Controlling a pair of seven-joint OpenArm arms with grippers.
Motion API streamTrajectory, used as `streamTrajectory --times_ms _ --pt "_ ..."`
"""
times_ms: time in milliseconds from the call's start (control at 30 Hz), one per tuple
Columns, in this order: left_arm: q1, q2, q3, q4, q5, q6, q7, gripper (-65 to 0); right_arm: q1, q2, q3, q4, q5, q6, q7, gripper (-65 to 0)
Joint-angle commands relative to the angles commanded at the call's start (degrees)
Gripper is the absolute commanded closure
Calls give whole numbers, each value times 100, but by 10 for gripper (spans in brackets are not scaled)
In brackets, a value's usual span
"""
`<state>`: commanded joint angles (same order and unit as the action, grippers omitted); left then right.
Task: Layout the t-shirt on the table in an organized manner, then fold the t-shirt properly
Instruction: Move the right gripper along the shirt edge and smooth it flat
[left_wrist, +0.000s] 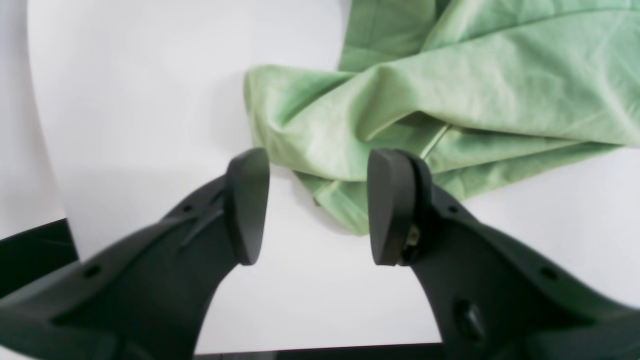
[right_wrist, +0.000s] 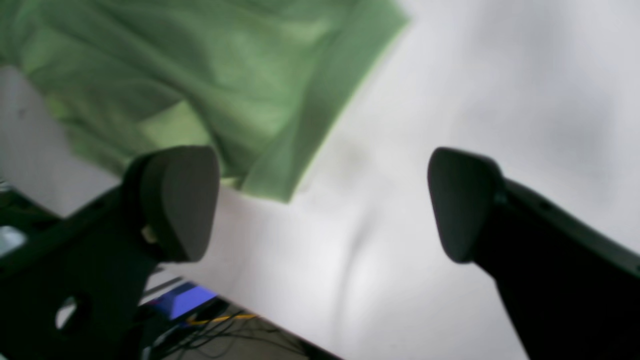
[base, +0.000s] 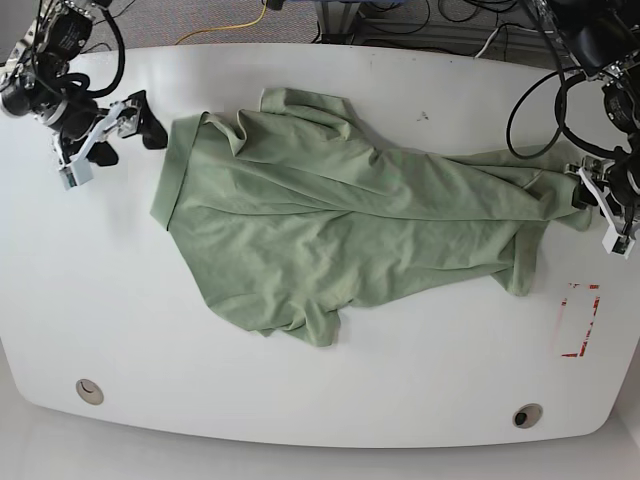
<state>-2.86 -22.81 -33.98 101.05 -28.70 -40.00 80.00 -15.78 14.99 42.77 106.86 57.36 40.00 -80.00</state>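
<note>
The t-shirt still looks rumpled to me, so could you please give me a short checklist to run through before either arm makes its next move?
1. Left gripper open and empty: ok.
2. Right gripper open and empty: ok.
3. The t-shirt entirely on the table, nothing hanging over an edge: ok in the base view.
4. Shirt laid flat: not ok; it is wrinkled and bunched toward the left arm's end.
5. Fabric corner lined up between the left gripper's fingertips: cannot tell; it lies just beyond them.
6. Right gripper beside the shirt's edge: ok; whether they touch, cannot tell.
</note>
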Motion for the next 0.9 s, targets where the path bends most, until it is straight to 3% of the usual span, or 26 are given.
streamTrajectory --times_ms 267,533,667,900 --pt "0 0 -9 18 0 0 0 -299 0 -466 0 -35 -580 0 0 -628" --pt "0 0 -9 18 -18 0 0 -296 185 -536 -18 -624 -589 0 0 -628" --pt "0 0 -9 18 -18 0 0 -296 343 -536 -273 -1160 -571 0 0 -628" --pt "0 0 -9 18 -9 0 0 -294 360 -651 -615 -1275 -563 0 0 -628"
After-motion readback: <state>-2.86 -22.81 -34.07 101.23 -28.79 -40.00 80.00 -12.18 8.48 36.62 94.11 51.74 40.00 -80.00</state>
